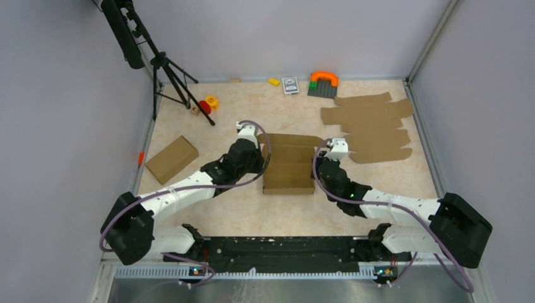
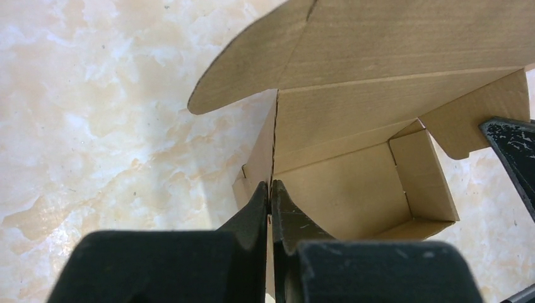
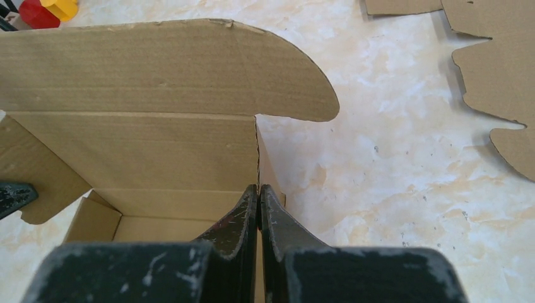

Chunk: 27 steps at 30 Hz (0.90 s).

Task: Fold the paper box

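Observation:
The paper box stands partly formed at mid-table, brown cardboard with raised side walls and its lid panel upright at the far side. My left gripper is shut on the lid's left side flap; in the left wrist view the flap runs between the closed fingers of the left gripper. My right gripper is shut on the lid's right side flap. From the right wrist, the right gripper pinches that flap's edge, with the lid panel and its rounded ear beyond.
A flat cardboard box blank lies at the back right. A folded closed box sits at the left. A tripod, small toys, a card deck and an orange-and-green block piece line the back.

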### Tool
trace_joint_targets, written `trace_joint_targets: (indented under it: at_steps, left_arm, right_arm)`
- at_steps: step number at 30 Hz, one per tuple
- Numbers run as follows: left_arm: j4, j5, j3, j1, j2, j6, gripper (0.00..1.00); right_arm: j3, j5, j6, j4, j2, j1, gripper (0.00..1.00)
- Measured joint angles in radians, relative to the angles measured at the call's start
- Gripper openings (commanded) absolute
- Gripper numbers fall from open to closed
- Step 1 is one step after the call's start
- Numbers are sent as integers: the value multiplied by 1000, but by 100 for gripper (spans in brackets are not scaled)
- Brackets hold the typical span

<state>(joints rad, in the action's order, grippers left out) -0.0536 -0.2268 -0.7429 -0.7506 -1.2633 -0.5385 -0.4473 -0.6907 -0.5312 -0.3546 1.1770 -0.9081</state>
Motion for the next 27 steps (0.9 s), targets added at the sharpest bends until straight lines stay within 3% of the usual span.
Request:
trace_joint_targets:
  at_steps: [6, 19, 25, 27]
  left_arm:
    - [16, -5, 24, -10, 2, -21, 0]
    - [92, -151, 156, -144, 21, -90, 0]
    - [111, -172, 177, -163, 37, -97, 0]
    - [114, -174, 177, -168, 37, -97, 0]
  right_arm:
    - [0, 3, -5, 9, -11, -6, 0]
    - [11, -16, -24, 29, 2, -53, 0]
    - [30, 6, -13, 114, -71, -61, 11]
    - [31, 26, -8, 152, -111, -63, 23]
